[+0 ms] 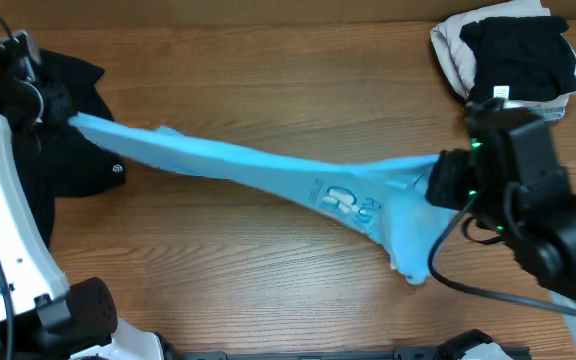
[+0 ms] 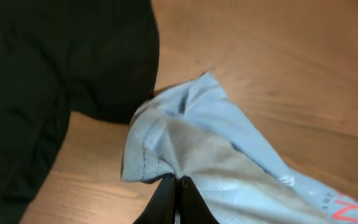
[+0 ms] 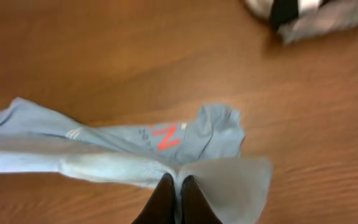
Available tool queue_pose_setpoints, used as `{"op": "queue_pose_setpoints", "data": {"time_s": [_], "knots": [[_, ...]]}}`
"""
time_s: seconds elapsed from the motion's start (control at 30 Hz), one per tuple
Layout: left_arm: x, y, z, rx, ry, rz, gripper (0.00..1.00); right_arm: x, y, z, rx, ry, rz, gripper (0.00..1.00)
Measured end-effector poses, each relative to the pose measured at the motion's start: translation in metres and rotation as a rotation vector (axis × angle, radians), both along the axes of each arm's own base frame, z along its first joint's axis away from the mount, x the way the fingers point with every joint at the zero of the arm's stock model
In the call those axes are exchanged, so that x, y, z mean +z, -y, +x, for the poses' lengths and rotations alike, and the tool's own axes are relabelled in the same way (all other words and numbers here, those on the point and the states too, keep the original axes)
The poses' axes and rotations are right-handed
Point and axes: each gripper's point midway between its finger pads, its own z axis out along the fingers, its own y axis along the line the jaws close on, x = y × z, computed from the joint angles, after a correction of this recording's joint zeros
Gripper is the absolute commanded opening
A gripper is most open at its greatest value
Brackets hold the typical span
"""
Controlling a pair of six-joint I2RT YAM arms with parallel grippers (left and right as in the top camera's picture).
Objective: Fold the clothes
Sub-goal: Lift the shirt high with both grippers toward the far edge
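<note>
From overhead you get the whole light blue T-shirt (image 1: 268,170): it is stretched into a long, narrow band across the middle of the wooden surface (image 1: 268,60). Its left end lies over the black garment (image 1: 78,150), and its right end widens into a loose flap that droops toward the near edge. This view also shows the white lettering (image 1: 343,198) on the shirt, the black garment's small round white logo (image 1: 118,169), and the pile of black and pale clothes (image 1: 513,55) in the far right corner. The left wrist view gives you what overhead hides. Your left fingers (image 2: 164,200) are pressed together on a bunched, stitched edge of the shirt, with red-orange print (image 2: 344,211) at the frame's corner. In the right wrist view your right fingers (image 3: 161,198) are likewise pinched tight on a fold of the cloth, just below a red-orange letter (image 3: 165,137).
</note>
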Motion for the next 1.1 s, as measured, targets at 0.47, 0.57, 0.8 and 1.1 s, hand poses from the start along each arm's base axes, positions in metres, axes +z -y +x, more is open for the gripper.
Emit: {"op": "queue_pose_setpoints", "data": {"time_s": [0.47, 0.57, 0.8, 1.1], "knots": [[0.243, 0.043, -0.113, -0.009, 0.752, 0.264, 0.04, 0.217, 0.058, -0.08, -0.04, 0.647, 0.068, 0.04], [0.282, 0.053, -0.158, 0.02, 0.902, 0.342, 0.04, 0.236, 0.072, -0.106, -0.048, 0.732, 0.069, 0.04], [0.297, 0.048, -0.18, 0.081, 0.955, 0.402, 0.04, 0.234, 0.08, -0.102, -0.076, 0.723, -0.008, 0.04], [0.238, -0.008, -0.031, 0.084, 0.739, 0.341, 0.04, 0.224, 0.042, 0.034, -0.117, 0.638, -0.179, 0.04]]}}
